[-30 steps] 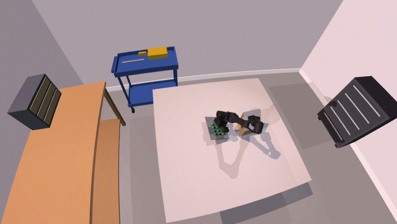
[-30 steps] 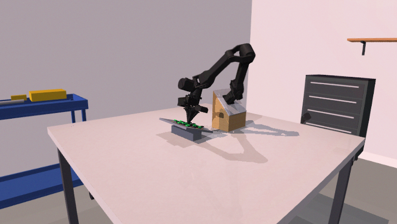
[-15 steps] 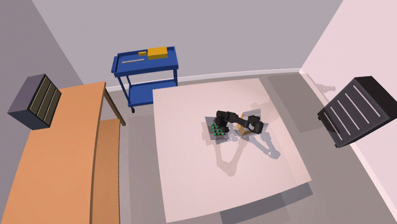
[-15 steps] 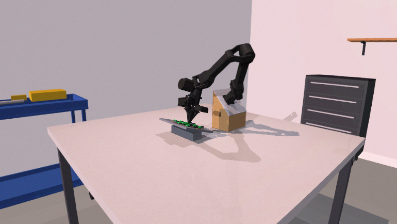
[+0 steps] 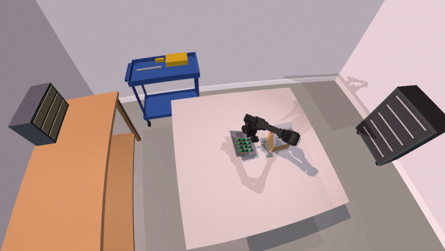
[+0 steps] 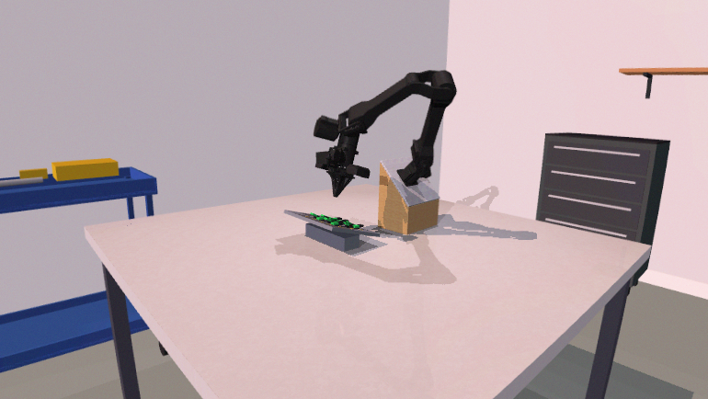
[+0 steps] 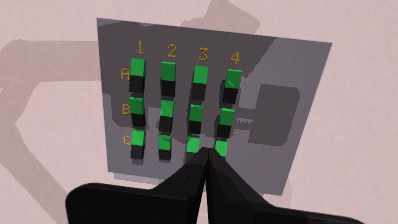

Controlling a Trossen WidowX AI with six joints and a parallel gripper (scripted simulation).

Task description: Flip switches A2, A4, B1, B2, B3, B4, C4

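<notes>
The grey switch panel (image 5: 234, 135) (image 6: 296, 214) (image 7: 302, 65) is tilted on a block. My gripper (image 6: 336, 194) (image 7: 207, 153) is shut and empty, above the panel and clear of it. In the wrist view, A2 (image 7: 168, 79), A4 (image 7: 232, 86), B1 (image 7: 137, 111) and B3 (image 7: 196, 119) show darker green far halves. B2 (image 7: 166, 116) shows a brighter one; B4 (image 7: 226, 123) looks in between. C4 (image 7: 221, 147) shows bright green, its near half hidden by the fingers. A1, A3, C1 and C3 look bright, C2 darker. Exact tilts are hard to tell.
The arm's wooden base block (image 5: 274, 145) (image 6: 422, 218) stands beside the panel on the pale table (image 5: 205, 187) (image 6: 297, 317). A blue cart (image 5: 164, 73) (image 6: 138, 183) stands beyond the table. Arm shadows cross the panel.
</notes>
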